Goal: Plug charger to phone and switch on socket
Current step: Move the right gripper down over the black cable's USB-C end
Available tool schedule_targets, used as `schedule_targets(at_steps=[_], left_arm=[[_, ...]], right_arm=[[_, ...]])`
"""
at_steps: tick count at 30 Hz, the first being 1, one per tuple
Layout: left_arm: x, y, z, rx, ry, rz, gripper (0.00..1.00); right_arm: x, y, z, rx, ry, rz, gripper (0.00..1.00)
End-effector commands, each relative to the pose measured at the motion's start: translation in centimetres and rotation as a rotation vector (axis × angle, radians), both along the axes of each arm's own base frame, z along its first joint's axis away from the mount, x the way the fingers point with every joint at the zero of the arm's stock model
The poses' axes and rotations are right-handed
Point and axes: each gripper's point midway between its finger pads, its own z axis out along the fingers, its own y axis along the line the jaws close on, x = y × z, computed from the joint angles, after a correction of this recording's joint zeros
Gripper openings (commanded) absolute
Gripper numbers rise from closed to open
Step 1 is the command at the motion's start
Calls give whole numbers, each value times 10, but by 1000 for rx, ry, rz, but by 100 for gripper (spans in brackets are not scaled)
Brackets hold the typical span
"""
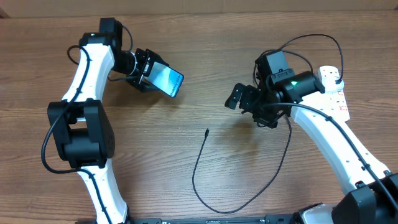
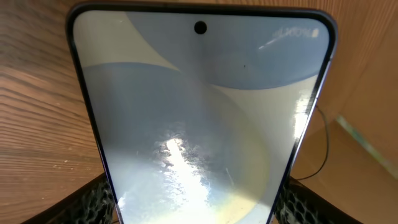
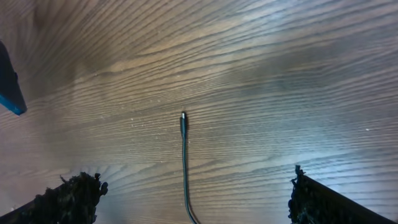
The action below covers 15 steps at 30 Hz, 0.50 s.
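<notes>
The phone (image 1: 168, 79), light blue screen up, is lifted off the table at the back left, with my left gripper (image 1: 145, 73) shut on it. In the left wrist view the phone (image 2: 199, 118) fills the picture and my fingers (image 2: 93, 202) press its long edges. The charger is a thin black cable whose tip (image 1: 206, 131) lies on the table's middle. My right gripper (image 1: 241, 98) hovers open, up and to the right of that tip. In the right wrist view the tip (image 3: 183, 118) lies between and ahead of the wide-open fingers (image 3: 68, 199). The white socket (image 1: 334, 90) lies at the far right.
The charger cable (image 1: 214, 210) loops toward the table's front edge, then rises right under my right arm and arcs toward the socket. A blue corner of the phone (image 3: 9, 87) shows at the left edge of the right wrist view. A cardboard wall runs along the back.
</notes>
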Motion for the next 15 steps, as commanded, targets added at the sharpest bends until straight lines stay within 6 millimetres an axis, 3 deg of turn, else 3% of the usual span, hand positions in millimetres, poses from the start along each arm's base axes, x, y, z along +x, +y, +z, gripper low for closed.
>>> schedule_targets(at_steps=[1,15], left_arm=[[7,4,13,-17,-23,23,46],[6,-3,19,-72,-16,22,47]], right_arm=[[-7,5,-11,-13,17,-1,100],[-14,35,-24,-3,-21,51,95]])
